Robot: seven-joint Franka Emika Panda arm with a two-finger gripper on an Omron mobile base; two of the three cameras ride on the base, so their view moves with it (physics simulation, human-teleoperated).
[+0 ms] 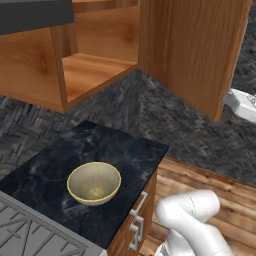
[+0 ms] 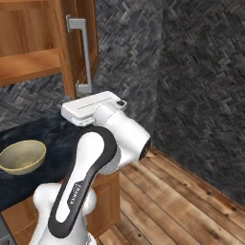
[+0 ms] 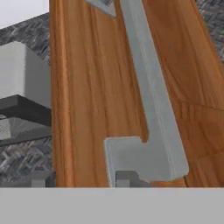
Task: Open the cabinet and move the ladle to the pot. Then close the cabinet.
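The cabinet (image 1: pixel 95 70) hangs on the wall with its door (image 1: pixel 195 50) swung wide open, and the shelf inside looks bare. The door's long silver bar handle (image 2: pixel 86 52) runs down to a lower bracket (image 3: pixel 144 157). My gripper (image 3: pixel 83 180) sits right at that bracket, one fingertip (image 3: pixel 41 179) left of the door edge and the other in front of the bracket. The white hand (image 2: pixel 91 107) is just below the handle and pokes out behind the door (image 1: pixel 242 102). Whether the fingers pinch the handle is unclear. The ladle and the pot are out of view.
A yellowish-beige bowl (image 1: pixel 94 183) stands on the dark marble counter (image 1: pixel 125 145). A grey stove top (image 1: pixel 30 230) borders the counter at the lower left. Under-counter cabinets carry small silver handles (image 1: pixel 137 220). A wooden floor (image 2: pixel 191 201) lies to the right.
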